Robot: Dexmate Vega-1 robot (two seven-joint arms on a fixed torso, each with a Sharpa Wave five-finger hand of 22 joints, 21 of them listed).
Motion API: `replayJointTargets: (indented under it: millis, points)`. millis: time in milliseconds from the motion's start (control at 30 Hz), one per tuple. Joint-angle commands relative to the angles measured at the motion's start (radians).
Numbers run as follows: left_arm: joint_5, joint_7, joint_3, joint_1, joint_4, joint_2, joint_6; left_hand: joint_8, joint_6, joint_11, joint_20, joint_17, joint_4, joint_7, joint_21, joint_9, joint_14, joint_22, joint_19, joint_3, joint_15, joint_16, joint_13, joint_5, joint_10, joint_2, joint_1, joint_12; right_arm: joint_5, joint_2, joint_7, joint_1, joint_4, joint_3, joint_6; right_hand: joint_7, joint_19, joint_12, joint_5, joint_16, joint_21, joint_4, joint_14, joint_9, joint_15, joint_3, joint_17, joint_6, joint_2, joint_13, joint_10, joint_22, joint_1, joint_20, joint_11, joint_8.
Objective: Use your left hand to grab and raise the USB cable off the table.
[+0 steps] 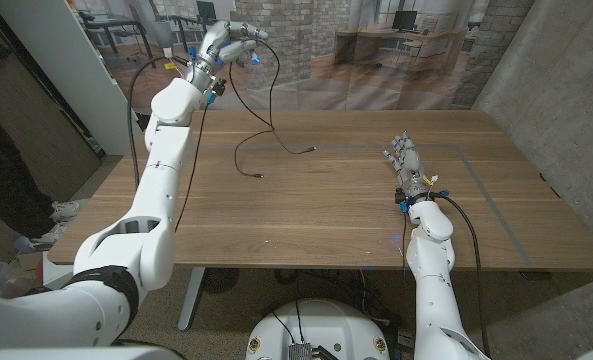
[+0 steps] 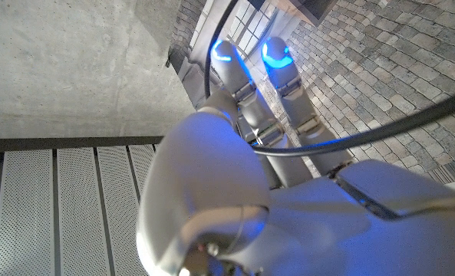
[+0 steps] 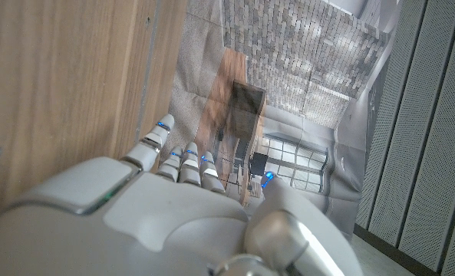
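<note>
So the left hand is way up above the far left part of the wooden table, fingers closed around the black USB cable. In the head view the cable runs out of the hand and drops in a long loop toward the tabletop. Both connector ends look like they sit low, one near the table's middle and one a bit closer to the left arm, and I honestly can't tell if they're touching the wood or hanging just above it. The left wrist view backs up the grip: a dark cable crosses right over the fingers, which are curled in with their blue-lit tips pointing away from the camera.

The right hand is parked on the table's right side, well apart from the cable, holding nothing, fingers held loosely together and reaching forward. In its own wrist view the right hand has the tabletop right alongside it.

My read: the grab is done and we're deep in the lift phase. What's left is probably just more height, since the cable is long and floppy and the tail ends lag behind. Next move should be a steady raise straight up with the grip kept firm, because a thin cable could slip through the fingers if they loosen.
</note>
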Motion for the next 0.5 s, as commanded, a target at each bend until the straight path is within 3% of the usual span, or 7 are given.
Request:
replayJointTargets:
  millis: [33, 500]
  points:
    - [-0.022, -0.019, 0.006, -0.056, 0.078, -0.015, -0.041, -0.004, 0.010, -0.017, -0.057, 0.004, -0.001, 0.002, 0.006, 0.001, 0.007, 0.001, 0.000, 0.009, 0.001, 0.002, 0.105, 0.004, 0.058, 0.008, -0.002, 0.006, -0.009, 0.015, -0.022, -0.020, -0.025, -0.007, 0.004, 0.005, 0.006, 0.007, 0.004, -0.002, -0.001, -0.001, 0.005, 0.005, 0.003, -0.002, 0.004, 0.001, 0.001, 0.006, 0.008, 0.003, -0.007, -0.002, 0.001, 0.006]
    - [-0.042, -0.027, 0.007, -0.094, 0.147, -0.039, -0.097, -0.007, 0.011, -0.019, -0.057, 0.011, -0.002, 0.001, 0.010, 0.002, 0.006, 0.001, -0.002, 0.010, 0.001, 0.002, 0.111, 0.003, 0.060, 0.007, -0.003, 0.003, -0.026, 0.063, -0.063, -0.096, -0.105, -0.027, 0.022, 0.004, 0.005, 0.007, 0.004, -0.002, -0.001, -0.002, 0.005, 0.005, 0.003, -0.002, 0.004, 0.001, 0.001, 0.006, 0.007, 0.003, -0.007, -0.002, 0.000, 0.006]
